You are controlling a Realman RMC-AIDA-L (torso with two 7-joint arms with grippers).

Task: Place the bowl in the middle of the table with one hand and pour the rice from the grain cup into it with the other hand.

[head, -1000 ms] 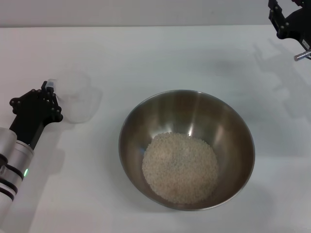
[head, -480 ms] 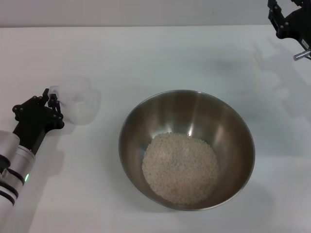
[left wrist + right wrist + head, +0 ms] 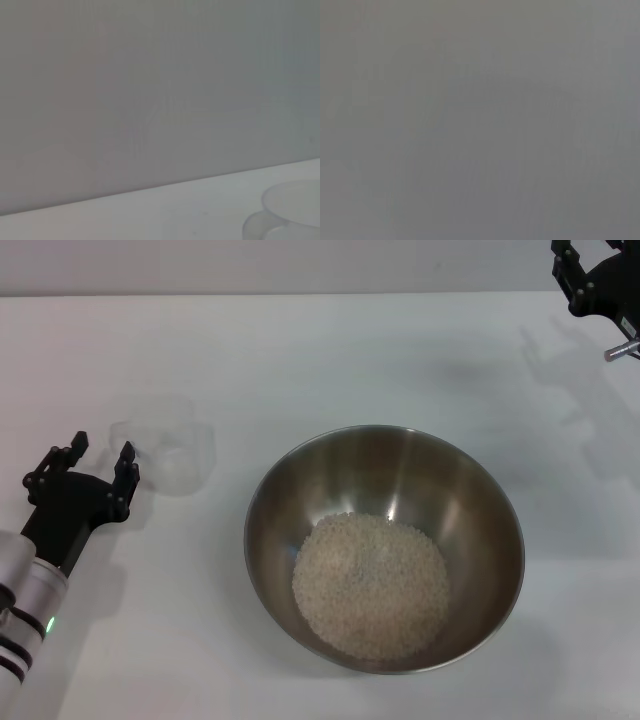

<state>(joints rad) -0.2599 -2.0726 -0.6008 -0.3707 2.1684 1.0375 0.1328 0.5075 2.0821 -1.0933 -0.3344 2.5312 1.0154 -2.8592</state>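
Two views catch the grain cup (image 3: 165, 455) (image 3: 290, 212); only head shows left pincer (image 3: 98, 457) wide beside it

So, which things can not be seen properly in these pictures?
- Right gripper: head view, cut off by the corner; fingers unclear.
- Right wrist view: plain grey, shows nothing.
- Cup: left wrist view, cut by the edge; in the head view too faint to tell if empty.

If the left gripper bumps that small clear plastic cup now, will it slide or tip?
The small translucent plastic measuring cup looks empty, since the rice lies in the shiny steel bowl, so it is probably very light. On the smooth white table it would likely skid, perhaps topple. The open left gripper sits just beside it.
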